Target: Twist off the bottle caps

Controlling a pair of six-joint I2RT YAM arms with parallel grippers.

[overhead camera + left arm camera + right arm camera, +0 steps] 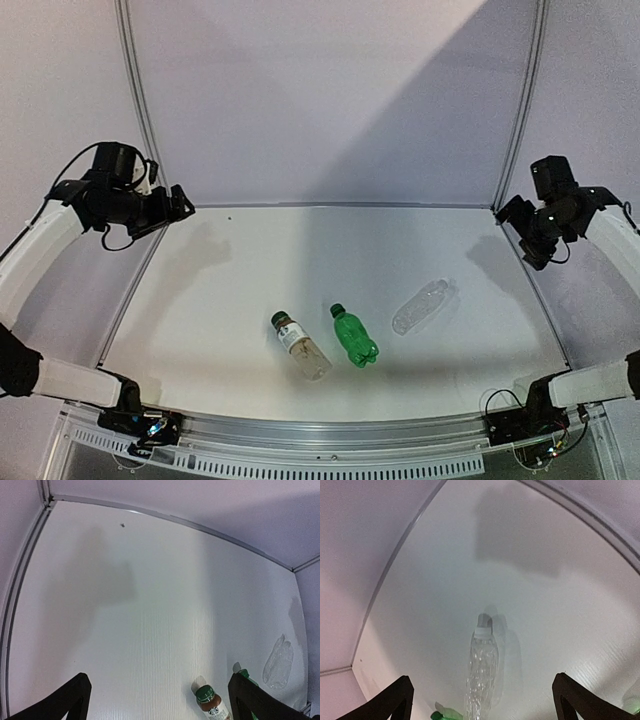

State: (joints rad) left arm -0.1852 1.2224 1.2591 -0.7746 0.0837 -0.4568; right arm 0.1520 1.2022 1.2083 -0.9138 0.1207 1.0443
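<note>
Although both hands are held above the bench (pixel 240 260), neither one is in contact with any object on it.

**Hand state**
- Left hand (pixel 159 680): the fingers are spread wide, with nothing between them. It is held over the far left edge of the bench.
- Right hand (pixel 482 680): the fingers are also spread wide, with nothing gripped. It is held over the far right edge of the bench.

**Object positions**
1. Clear ribbed bottle (pixel 421 306): this is the item closest to the right hand, and it is well apart from it. In the right wrist view it lies lengthwise along the midline between the two fingers. Its white cap (pixel 447 286) is fitted on the neck, at the end closer to the right hand.
2. Green bottle (pixel 354 338): this lies beyond the clear ribbed bottle as seen from the right hand, roughly midway between the two hands. The cap of the green bottle (pixel 337 309), dark green, is fitted and points toward the far side of the bench.
3. Labelled bottle (pixel 300 347): this is the item closest to the left hand, and it is well apart from it. It sits close beside the green bottle, with a narrow gap visible between them. The cap of the labelled bottle (pixel 281 319), dark green, is fitted at the end closer to the left hand.

All three items lie on their sides, nearer the front edge of the bench than either hand.
</note>
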